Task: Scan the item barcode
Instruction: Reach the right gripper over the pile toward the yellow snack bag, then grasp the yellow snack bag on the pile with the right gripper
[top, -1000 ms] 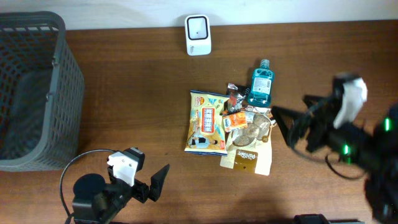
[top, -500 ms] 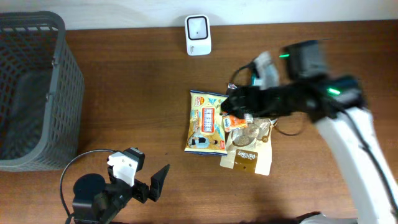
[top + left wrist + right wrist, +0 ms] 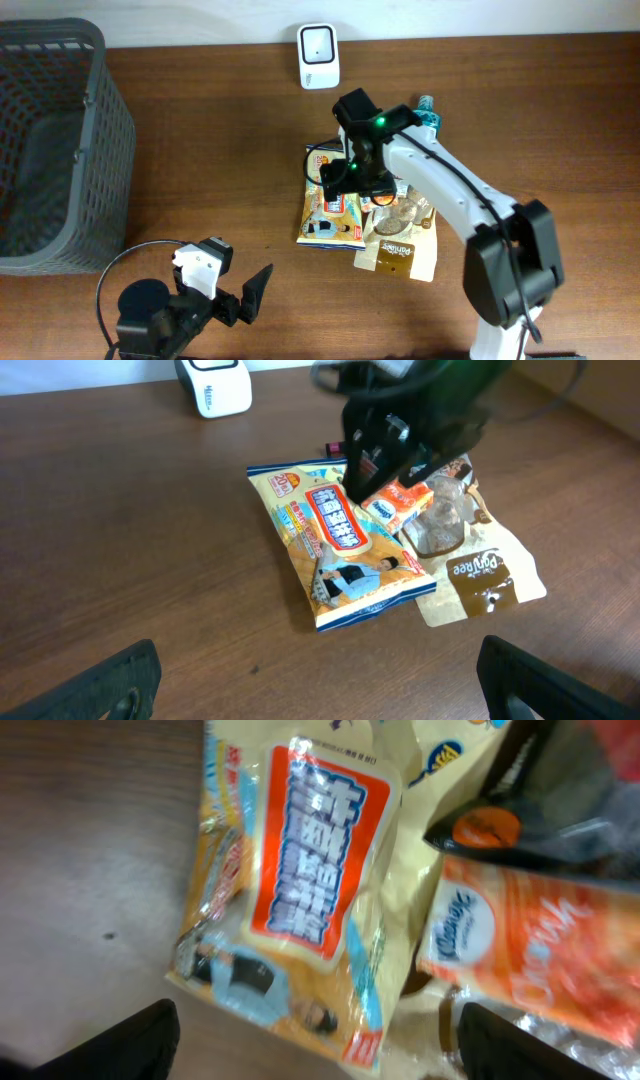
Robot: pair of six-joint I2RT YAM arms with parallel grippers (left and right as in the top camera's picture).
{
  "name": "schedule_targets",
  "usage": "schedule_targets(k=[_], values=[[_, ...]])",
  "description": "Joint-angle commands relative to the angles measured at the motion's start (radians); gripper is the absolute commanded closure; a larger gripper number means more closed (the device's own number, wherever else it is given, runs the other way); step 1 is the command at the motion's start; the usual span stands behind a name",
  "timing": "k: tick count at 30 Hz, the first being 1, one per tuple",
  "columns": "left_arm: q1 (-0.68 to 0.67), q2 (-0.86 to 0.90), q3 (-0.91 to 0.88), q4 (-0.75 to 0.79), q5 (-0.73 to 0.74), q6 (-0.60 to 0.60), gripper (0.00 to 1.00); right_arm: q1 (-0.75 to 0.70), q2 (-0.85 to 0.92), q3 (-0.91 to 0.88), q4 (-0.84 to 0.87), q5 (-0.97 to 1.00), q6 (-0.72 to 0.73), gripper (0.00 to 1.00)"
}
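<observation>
**Desk:** Where is the right pincer (image 3: 348, 180) in the overhead frame?

**Photographer:** At centre, poised over the yellow snack bag (image 3: 328, 208), which lies flat at the left of a heap of groceries. Its own wrist camera shows both fingers (image 3: 130, 1040) at the bottom corners, spread wide. The bag's red label lies between them and nothing is gripped.

**Desk:** And the left pincer (image 3: 315, 695)?

**Photographer:** Lower left of the overhead frame, high over bare tabletop (image 3: 200, 150). It is spread wide, empty and well apart from the heap.

**Desk:** What surrounds the bag?

**Photographer:** An orange packet (image 3: 520, 950) sits against its right edge in the wrist view. A brown pouch (image 3: 400, 255) lies below that, and a blue bottle (image 3: 427, 108) is partly hidden behind the arm. The white scanner (image 3: 318, 55) stands at top centre, and a grey basket (image 3: 60, 150) fills the upper left.
</observation>
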Motion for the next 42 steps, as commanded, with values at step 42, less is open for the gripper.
schedule_targets(k=[42], values=[[0.004, -0.007, -0.003, 0.002, 0.011, 0.014, 0.01, 0.137, 0.259, -0.007, 0.234, 0.362, 0.229, 0.14]])
